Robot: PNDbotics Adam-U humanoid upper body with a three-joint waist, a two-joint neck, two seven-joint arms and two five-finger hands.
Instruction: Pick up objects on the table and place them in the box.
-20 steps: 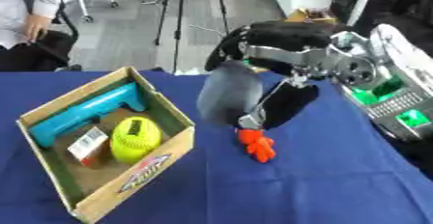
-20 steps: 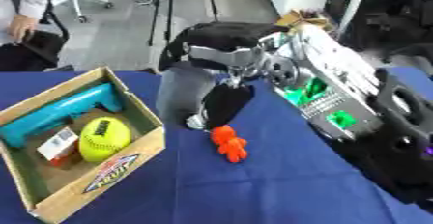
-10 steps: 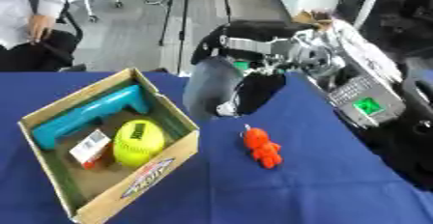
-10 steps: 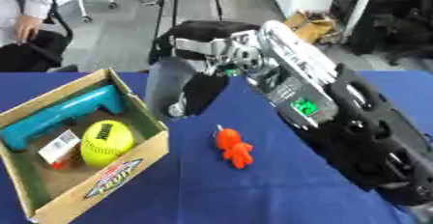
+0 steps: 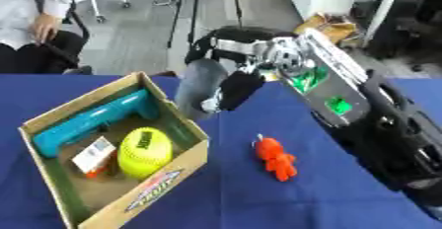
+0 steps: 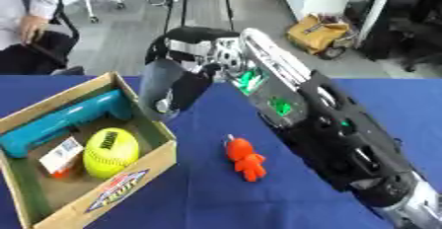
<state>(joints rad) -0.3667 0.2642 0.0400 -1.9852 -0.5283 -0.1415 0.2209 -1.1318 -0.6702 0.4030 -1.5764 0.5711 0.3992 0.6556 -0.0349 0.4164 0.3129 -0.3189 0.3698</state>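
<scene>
The robot's right hand (image 5: 226,91) hangs above the blue table (image 5: 259,198), just at the near right corner of the cardboard box (image 5: 164,166), with its dark fingers pointing down beside a grey, rounded shape (image 5: 197,89) that I cannot identify; it is something the hand carries. Those fingers are curled round it. The arm (image 6: 319,119) reaches in from the right, long and black with green lights along it. The box sits at the left of the table and holds a teal handled tool (image 5: 91,122) along its far side, a yellow-green ball (image 5: 144,151) in the middle, and a small white and orange packet (image 5: 92,155) next to the ball. Out on the cloth, well apart from the box and to the right of the hand, lies a small orange toy (image 5: 275,158), untouched. The left hand shows in neither view. To my eye the job is mostly done and the hand is at the box, about to drop something there. The next move, I would judge, calls for carrying the grey object left over the box and releasing it there.
</scene>
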